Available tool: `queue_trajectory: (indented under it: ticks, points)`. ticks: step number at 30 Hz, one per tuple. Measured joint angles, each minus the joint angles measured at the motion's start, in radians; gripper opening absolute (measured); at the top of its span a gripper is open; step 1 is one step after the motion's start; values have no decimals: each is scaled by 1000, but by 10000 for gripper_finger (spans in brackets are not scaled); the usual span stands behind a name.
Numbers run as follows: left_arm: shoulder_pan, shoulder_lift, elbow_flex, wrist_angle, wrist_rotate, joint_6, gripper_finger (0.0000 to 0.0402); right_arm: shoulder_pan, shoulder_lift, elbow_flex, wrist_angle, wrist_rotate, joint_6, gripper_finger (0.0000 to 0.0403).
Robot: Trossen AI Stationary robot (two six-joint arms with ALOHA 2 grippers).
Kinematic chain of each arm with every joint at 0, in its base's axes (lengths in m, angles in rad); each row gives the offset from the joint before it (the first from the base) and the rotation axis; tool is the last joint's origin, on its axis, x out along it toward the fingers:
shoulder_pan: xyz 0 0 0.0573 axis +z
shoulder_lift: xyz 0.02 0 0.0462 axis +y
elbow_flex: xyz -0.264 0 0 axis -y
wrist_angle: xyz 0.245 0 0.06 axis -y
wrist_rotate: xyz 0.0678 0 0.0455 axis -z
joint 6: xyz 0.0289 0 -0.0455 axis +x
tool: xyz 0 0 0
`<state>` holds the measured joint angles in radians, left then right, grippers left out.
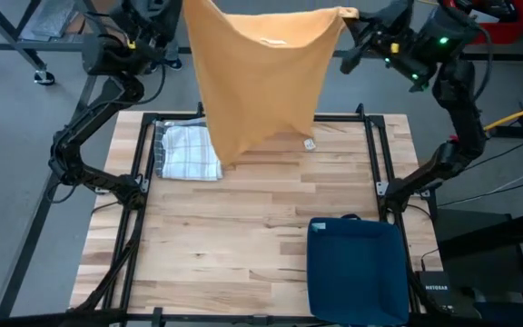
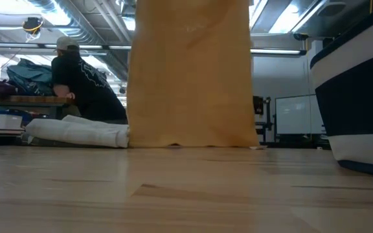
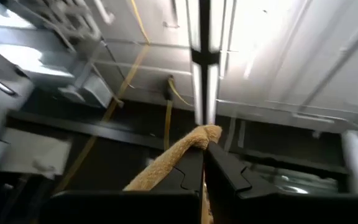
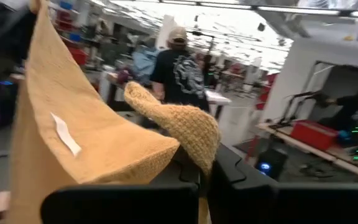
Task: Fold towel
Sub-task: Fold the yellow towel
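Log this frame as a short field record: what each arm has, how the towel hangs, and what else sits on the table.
held item: orange-tan terry towel, hanging spread between both arms above the wooden table
left gripper: jaws shut on one top corner
right gripper: jaws shut on the other top corner
towel bottom edge: at or near the tabletop in the low view; contact unclear
also on table: folded white checked cloth; dark blue fabric bin
background: person at a bench

We see open worktop (image 1: 243, 227) mid-table; the hanging towel (image 1: 257, 82), checked cloth (image 1: 187, 150) and blue bin (image 1: 357, 268) block passage.
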<state>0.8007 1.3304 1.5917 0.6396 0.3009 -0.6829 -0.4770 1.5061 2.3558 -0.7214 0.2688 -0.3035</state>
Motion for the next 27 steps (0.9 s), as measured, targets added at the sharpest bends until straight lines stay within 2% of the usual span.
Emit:
queue_trajectory:
  ticks: [6, 11, 21, 27]
  points:
    - [-47, -2, 0, 0, 118, -64, 0, 0, -68, 0, -95, -56, 69, 5]
    - [-84, -2, 0, -2, 130, -31, 0, 0, -130, 0, -143, -61, 90, 5]
    - [-78, 9, 0, -63, -95, 196, 0, -2, -137, 0, -139, -42, 63, 5]
    - [-32, 51, 0, -50, -223, 214, 0, -2, -88, 0, -73, 57, -42, 5]
